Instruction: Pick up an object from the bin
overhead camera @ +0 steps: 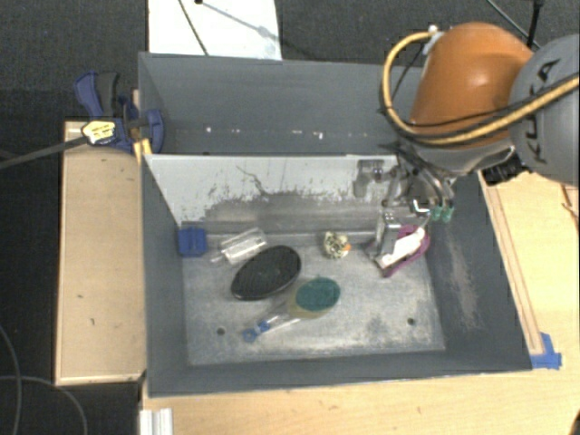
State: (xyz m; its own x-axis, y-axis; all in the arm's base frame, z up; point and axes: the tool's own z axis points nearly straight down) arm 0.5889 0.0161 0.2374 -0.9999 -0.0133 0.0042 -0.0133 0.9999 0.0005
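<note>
The pink-and-white item (410, 246) lies at the right of the bin (299, 356) floor, directly under the gripper (397, 236) and touching its tip. Whether the claw is open or clamped on the item cannot be told (the wrist hides the contact). Near on the left lies a small yellowish lump (337, 244); further left are a teal round brush (316, 294) and a black oval pad (265, 272). Judged status: approach complete, grasp unconfirmed, lift outstanding.

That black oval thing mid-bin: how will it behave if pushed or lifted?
The black oval lies flat and broad, so it would probably slide, not roll. Its low domed top may slip from a pinch. Its even outline suggests stiffness.
</note>
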